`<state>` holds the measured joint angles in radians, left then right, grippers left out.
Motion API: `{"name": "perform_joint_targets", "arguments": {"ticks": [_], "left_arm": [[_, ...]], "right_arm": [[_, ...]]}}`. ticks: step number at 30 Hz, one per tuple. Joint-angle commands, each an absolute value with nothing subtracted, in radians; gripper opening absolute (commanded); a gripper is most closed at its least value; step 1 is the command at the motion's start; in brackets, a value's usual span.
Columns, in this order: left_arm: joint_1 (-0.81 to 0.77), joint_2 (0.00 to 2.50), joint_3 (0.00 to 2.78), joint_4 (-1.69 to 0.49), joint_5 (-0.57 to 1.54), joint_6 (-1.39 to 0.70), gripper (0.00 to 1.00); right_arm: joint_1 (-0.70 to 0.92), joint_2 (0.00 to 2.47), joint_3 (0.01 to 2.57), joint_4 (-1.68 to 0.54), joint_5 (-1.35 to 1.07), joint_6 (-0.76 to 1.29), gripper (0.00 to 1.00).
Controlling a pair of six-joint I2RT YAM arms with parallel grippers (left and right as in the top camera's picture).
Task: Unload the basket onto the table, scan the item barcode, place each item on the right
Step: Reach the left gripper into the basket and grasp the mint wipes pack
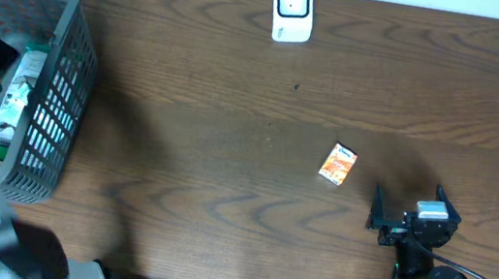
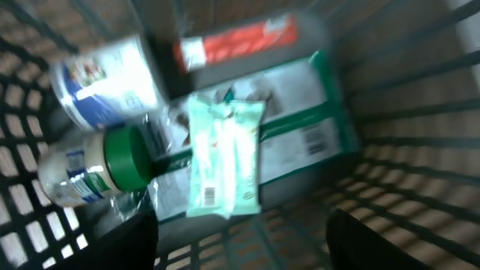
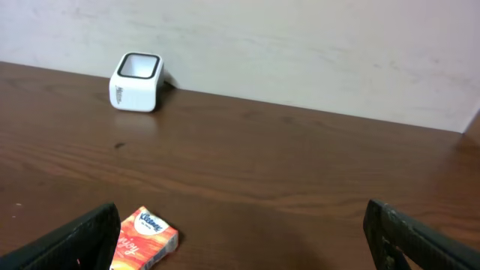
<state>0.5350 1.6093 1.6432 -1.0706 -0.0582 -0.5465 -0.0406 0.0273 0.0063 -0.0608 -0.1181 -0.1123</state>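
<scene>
On the table [image 1: 238, 79], the grey basket [image 1: 64, 104] sat under the left arm. The left gripper [image 2: 240, 247] hung above it, jaws apart and empty. The right gripper [image 3: 240, 240] stood wide, also empty. Nothing faced the scanner [image 1: 293, 9]. A pale green packet [image 2: 225, 150] lay topmost in the basket and an orange tissue pack [image 1: 337, 164] lay mid-table, so pickup and scanning both seemed not yet done.

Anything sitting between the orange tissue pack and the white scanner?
Nothing: only bare table lies between the tissue pack and the scanner. The overhead and right wrist views both show that stretch.
</scene>
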Motion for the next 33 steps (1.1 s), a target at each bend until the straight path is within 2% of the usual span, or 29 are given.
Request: {"name": "perform_joint_targets", "arguments": {"ticks": [1,11,29,33], "left_arm": [[0.542,1.703,1.633,-1.077,-0.060,-0.559,0.72],[0.551,1.887,1.633,-1.076,-0.030,-0.550,0.72],[0.561,2.040,1.631,-1.038,-0.038,-0.527,0.73],[0.561,2.041,1.625,-1.021,-0.039,-0.492,0.81]], "right_arm": [[-0.038,0.027,0.006,-0.064,-0.121,-0.098,0.99],[-0.038,0.027,0.006,-0.064,-0.121,-0.098,0.99],[-0.038,0.027,0.006,-0.064,-0.121,-0.098,0.99],[-0.038,0.027,0.006,-0.064,-0.121,-0.098,0.99]]}}
